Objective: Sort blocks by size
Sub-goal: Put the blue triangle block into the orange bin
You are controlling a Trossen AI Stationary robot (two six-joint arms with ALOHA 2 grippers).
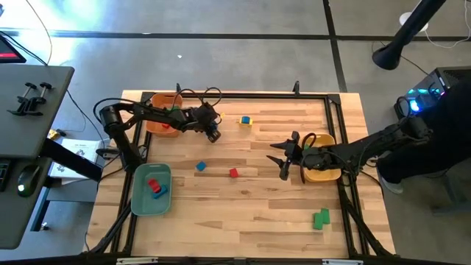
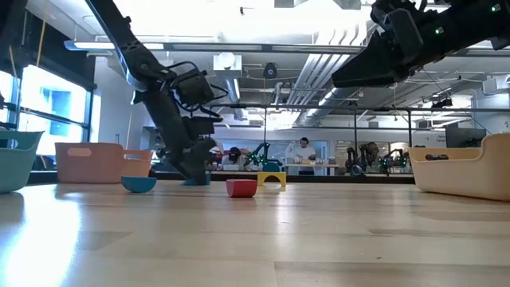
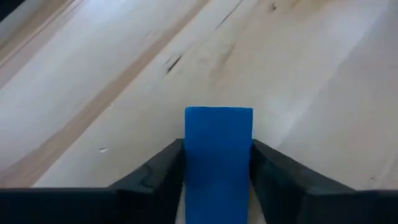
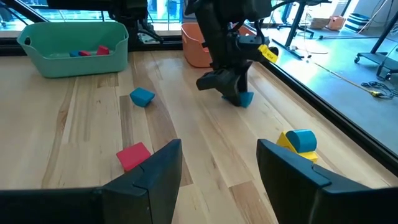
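My left gripper [image 1: 213, 135] is low over the table's far left part, beside the orange tray [image 1: 163, 118], and is shut on a blue block [image 3: 217, 155]. The block also shows in the right wrist view [image 4: 244, 98]. My right gripper [image 4: 217, 174] is open and empty above the table to the left of the yellow tray [image 1: 324, 174]. A blue block [image 1: 200, 167] and a red block [image 1: 233, 173] lie flat on the table's middle. A yellow block with a blue one on top [image 1: 245, 121] stands farther back. Green blocks [image 1: 321, 218] lie near the right front. My left gripper pinches the blue block between its two fingers, one on each of two opposite sides [image 3: 188, 163]. The fingers come from above, pointing down. The block's free end [image 4: 247, 101] sticks out below the fingertips, at the table top; I cannot tell whether it touches the wood.
A teal tray [image 1: 140, 193] at the near left holds a red and a blue block. The orange tray holds a red and a green block. A black frame rail [image 1: 235, 96] runs around the table. There is bare wood along the front middle.
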